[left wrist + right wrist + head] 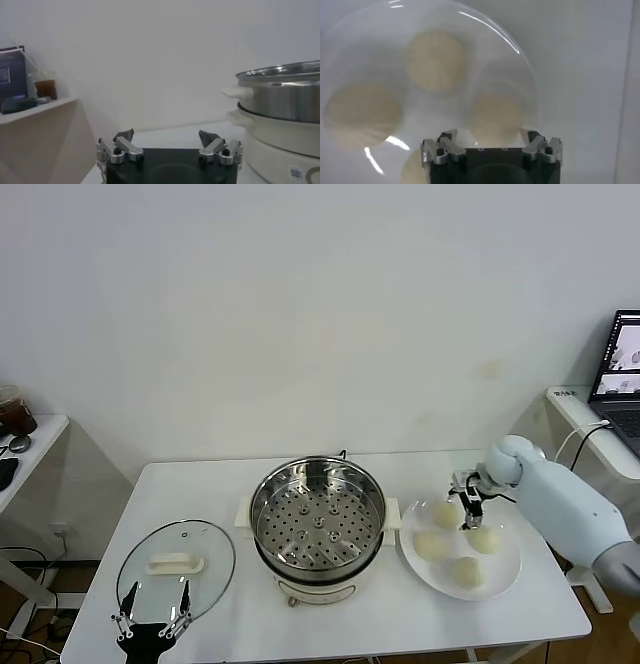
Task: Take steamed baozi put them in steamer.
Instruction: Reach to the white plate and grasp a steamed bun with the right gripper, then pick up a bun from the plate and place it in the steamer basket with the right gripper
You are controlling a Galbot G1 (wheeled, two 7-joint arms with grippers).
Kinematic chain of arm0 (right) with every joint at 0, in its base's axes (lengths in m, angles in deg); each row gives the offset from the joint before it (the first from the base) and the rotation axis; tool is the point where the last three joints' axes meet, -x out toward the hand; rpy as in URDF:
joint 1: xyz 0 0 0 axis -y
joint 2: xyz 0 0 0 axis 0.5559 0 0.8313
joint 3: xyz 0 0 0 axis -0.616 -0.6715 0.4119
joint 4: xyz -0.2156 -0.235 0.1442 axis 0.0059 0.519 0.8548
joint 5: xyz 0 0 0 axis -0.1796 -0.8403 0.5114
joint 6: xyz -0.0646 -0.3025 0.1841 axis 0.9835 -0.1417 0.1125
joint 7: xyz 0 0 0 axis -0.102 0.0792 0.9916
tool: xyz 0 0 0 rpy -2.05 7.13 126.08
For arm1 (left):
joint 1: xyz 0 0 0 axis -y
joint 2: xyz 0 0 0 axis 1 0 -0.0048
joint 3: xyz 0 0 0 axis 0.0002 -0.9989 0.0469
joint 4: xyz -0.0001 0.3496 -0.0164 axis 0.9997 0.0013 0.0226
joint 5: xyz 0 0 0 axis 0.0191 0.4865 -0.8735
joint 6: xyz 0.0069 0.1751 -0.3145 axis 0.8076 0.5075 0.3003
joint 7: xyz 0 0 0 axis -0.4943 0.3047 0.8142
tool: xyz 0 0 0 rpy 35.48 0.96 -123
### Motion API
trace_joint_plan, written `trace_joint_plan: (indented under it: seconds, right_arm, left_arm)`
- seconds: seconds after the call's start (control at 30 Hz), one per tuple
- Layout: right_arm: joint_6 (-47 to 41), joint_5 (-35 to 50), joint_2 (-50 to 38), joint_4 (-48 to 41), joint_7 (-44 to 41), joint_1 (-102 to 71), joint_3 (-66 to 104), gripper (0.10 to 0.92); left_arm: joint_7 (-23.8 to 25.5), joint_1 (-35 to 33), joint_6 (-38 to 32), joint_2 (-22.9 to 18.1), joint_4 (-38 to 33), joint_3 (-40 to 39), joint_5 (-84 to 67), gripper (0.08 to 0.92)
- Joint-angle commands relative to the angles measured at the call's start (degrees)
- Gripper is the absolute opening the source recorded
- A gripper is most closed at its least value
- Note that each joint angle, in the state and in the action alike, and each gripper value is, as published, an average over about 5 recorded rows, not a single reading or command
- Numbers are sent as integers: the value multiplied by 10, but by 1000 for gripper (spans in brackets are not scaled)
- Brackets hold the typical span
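White table [520, 609], carrying from the robot's left to its right: glass lid [176, 569] with white handle, lying flat; steamer [318, 524], stainless pot on white base, perforated tray bare, lid off; white plate [508, 572] just beside the steamer, bearing four steamed baozi [465, 571], pale, domed, close-set, none yet in the pot. Right tool [470, 509] poised above the plate among the buns, fingers spread wide, holding nothing; in the right wrist view one bun [496, 115] sits between the spread fingers, directly beneath. Left tool [151, 624] parked at the near left edge of the table, just by the lid, fingers apart, empty. Stage, as judged: approach to the first bun, grasp not yet made. Risks, as judged: soft dough dented or torn by too hard a closure; a neighbouring bun nudged or pinched in a descent between close-packed pieces; smooth dome slipping free on the carry over the pot rim; plate shoved toward the table edge by an off-centre push.
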Motion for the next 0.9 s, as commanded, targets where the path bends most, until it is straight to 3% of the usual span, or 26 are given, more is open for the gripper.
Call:
trace_joint_plan:
  seconds: [0.03,0.27,0.77,0.9]
  right_arm:
    - [-6,-6,24,-28,13,11,-14,769]
    - [-12,-8,27,-27,14,10,-17,717]
    - [-13,16,8,2,8,16,-37,437]
    - [-9,52,-14,32,5,38,-58,427]
  left_arm:
    - [-2,-2,-5,-1,0,1,9,823]
    - [-3,-1,-8,-2,1,3,11,823]
    - [-4,-1,-8,-2,-1,3,12,823]
    - [-4,-2,-8,-1,-2,2,12,823]
